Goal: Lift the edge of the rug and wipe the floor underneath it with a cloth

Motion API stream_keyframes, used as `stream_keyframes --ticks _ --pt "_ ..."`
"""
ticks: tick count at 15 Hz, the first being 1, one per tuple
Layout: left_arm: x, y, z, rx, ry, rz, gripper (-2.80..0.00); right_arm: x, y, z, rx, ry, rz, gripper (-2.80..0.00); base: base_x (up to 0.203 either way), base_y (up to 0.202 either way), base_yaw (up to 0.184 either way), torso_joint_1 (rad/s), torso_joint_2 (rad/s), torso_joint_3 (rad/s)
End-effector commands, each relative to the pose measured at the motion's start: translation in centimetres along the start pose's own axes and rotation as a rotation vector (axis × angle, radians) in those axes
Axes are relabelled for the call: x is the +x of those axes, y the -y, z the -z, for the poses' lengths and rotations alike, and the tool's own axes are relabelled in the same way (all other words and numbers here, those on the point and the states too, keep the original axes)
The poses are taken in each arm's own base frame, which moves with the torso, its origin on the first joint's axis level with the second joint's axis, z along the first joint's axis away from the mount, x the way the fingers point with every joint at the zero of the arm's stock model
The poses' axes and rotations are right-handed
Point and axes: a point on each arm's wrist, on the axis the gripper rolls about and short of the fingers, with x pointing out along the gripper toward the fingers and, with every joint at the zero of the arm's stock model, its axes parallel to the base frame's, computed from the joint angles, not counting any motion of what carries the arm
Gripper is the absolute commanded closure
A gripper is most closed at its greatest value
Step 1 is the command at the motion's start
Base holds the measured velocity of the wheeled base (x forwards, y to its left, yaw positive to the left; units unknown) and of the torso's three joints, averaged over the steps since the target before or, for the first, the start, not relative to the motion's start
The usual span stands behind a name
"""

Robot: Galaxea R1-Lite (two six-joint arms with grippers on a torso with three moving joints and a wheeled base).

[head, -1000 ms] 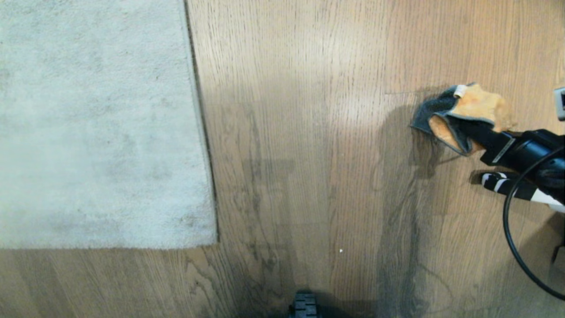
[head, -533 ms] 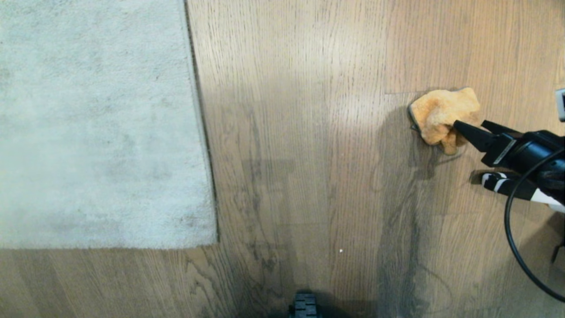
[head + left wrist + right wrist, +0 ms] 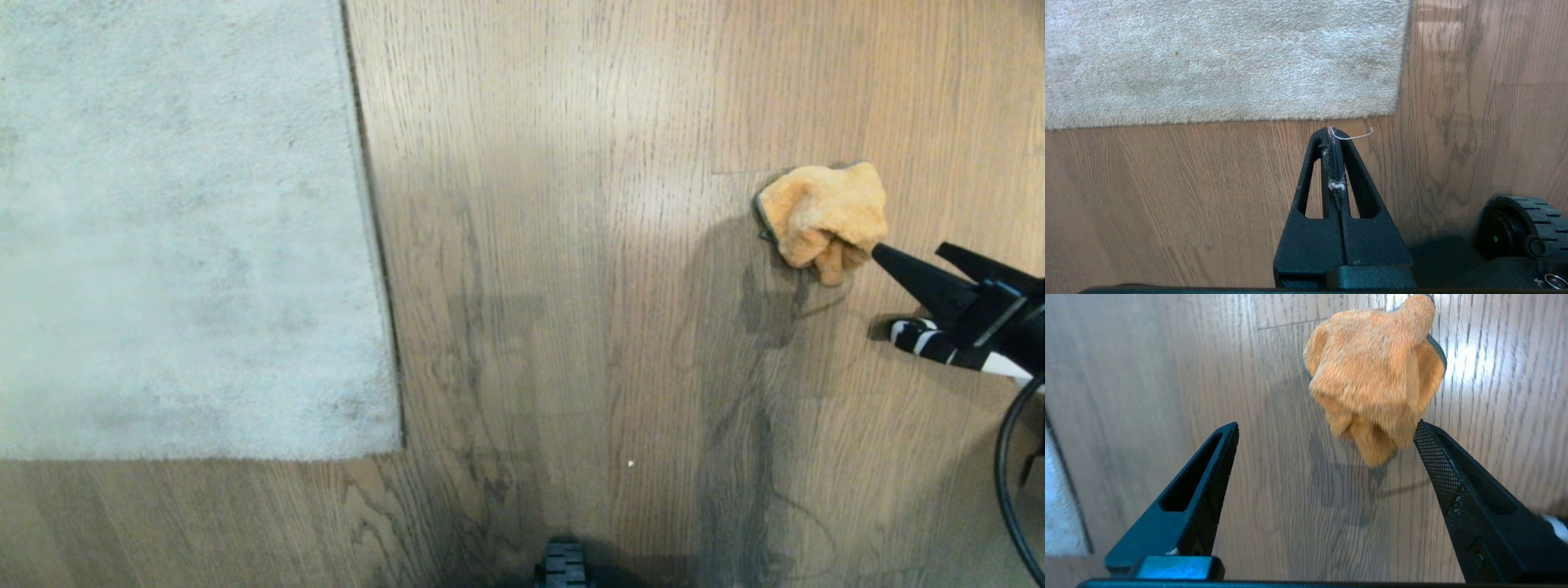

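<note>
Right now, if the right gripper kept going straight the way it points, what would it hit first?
Probably the cloth: the open right gripper points at it, crumpled on the floor just beyond its fingertips, though depth is unclear.

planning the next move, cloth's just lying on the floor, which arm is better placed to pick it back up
Right. The right gripper is open with the cloth just ahead of its fingertips. The left gripper is shut and parked near the rug edge, away from the cloth.

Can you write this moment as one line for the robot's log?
right gripper: open, beside cloth | cloth: bunched on floor | rug edge: flat | left gripper: shut
</note>
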Motion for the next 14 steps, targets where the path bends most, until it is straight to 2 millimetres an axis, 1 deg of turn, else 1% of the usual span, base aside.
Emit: stream_keyframes --ticks 1,4,12,13,14 --pt "0.0 0.0 0.0 -0.001 0.001 -0.001 0.00 -3.1 -0.9 -0.6 -0.012 0.046 -0.012 -2.80 0.000 0.000 0.000 0.000 0.00 0.000" --pt "0.0 0.0 0.0 -0.001 0.001 -0.001 0.00 -5.5 -1.4 0.0 -0.005 0.005 -0.031 -2.80 0.000 0.000 0.000 0.000 0.00 0.000" --pt "0.0 0.0 0.0 -0.001 0.001 -0.002 0.00 -8.1 -1.9 0.8 0.000 -0.009 -0.059 -2.80 0.000 0.000 0.000 0.000 0.00 0.000" --pt "0.0 0.0 0.0 -0.001 0.001 -0.001 0.00 -8.3 -1.9 1.0 0.000 -0.009 -0.059 0.00 0.000 0.000 0.000 0.000 0.00 0.000" --pt "0.0 0.0 0.0 -0.001 0.001 -0.001 0.00 -8.4 -1.9 0.9 -0.001 -0.005 -0.055 0.00 0.000 0.000 0.000 0.000 0.00 0.000"
